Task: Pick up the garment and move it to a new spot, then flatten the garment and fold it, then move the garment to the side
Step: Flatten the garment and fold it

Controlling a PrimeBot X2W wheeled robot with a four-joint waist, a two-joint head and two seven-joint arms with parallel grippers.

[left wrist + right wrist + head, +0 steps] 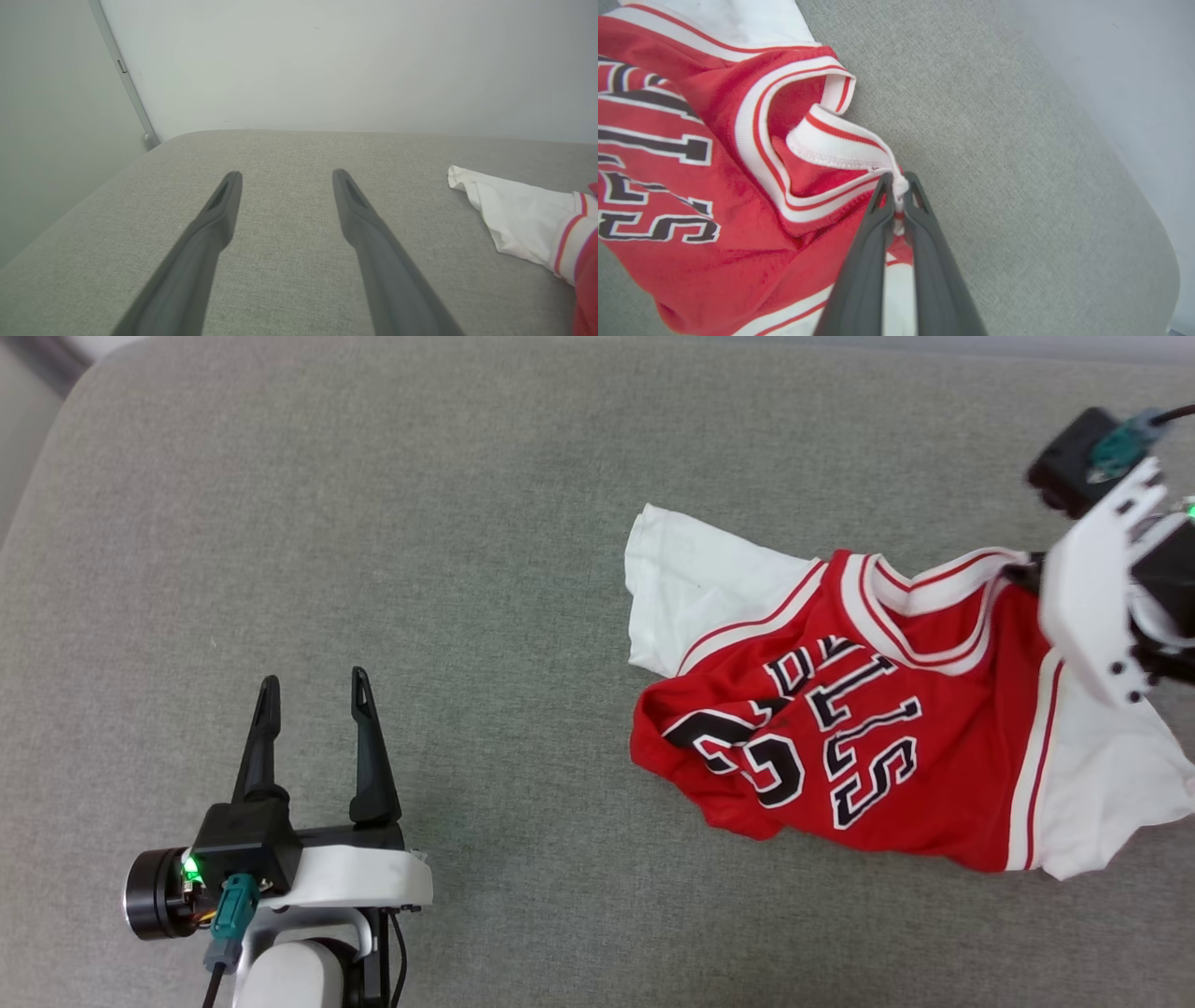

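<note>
Grey padded surface (373, 523), right half: the red jersey (840, 728) is sprawled there, collar trim (840, 140) clamped tight by the right pincer (899, 184); the left pincer (313, 695) is held wide open, well apart to the left.

A grey woven cushion (467, 523) sits against a plain pale wall (327, 60).

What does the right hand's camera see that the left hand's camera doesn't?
Right wrist view: the right gripper pinched shut on the striped collar trim of the garment, plus its black letters.
Left wrist view: the left gripper, fingers spread open with bare grey cushion ahead, and a grey strip running up the wall.
Both: the grey cushion, the wall and some of the garment; the left wrist view catches just a white sleeve and a red edge.
</note>
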